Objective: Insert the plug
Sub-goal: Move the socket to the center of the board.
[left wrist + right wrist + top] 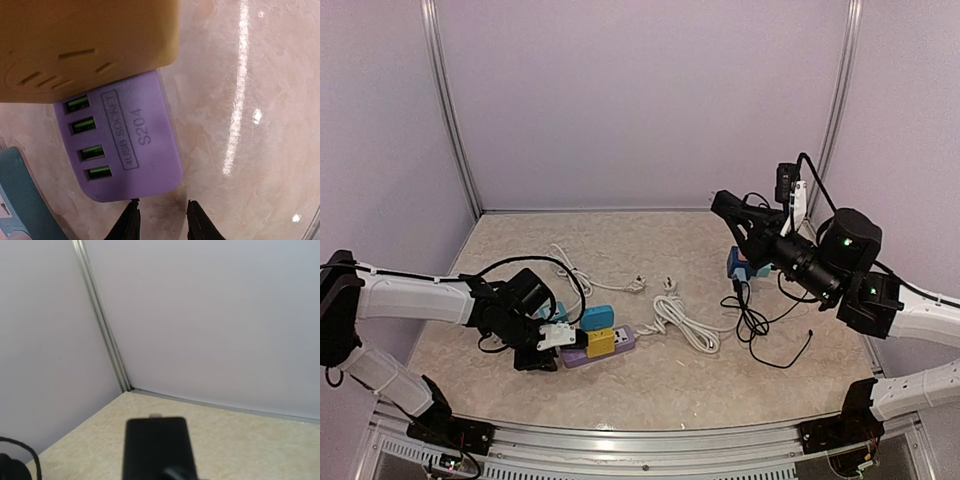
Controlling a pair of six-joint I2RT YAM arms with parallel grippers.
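Black plug [157,445] clamped in right gripper [738,218], held in the air well right of the purple power strip [625,342]. Yellow block [600,343] sits on the strip beside its 4 USB ports [90,140]; teal block [597,318] just behind. Left gripper [162,220] at the strip's USB end, jaws narrow, nothing between.

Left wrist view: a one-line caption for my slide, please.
Left fingers facing the four-port end of the purple USB strip.

The top camera looks down on the table [650,390] from behind, the left wrist camera hugs the same purple strip [145,150] ahead of its fingertips [130,222], and the right wrist camera faces the corner [125,385] beyond its black plug [156,447].
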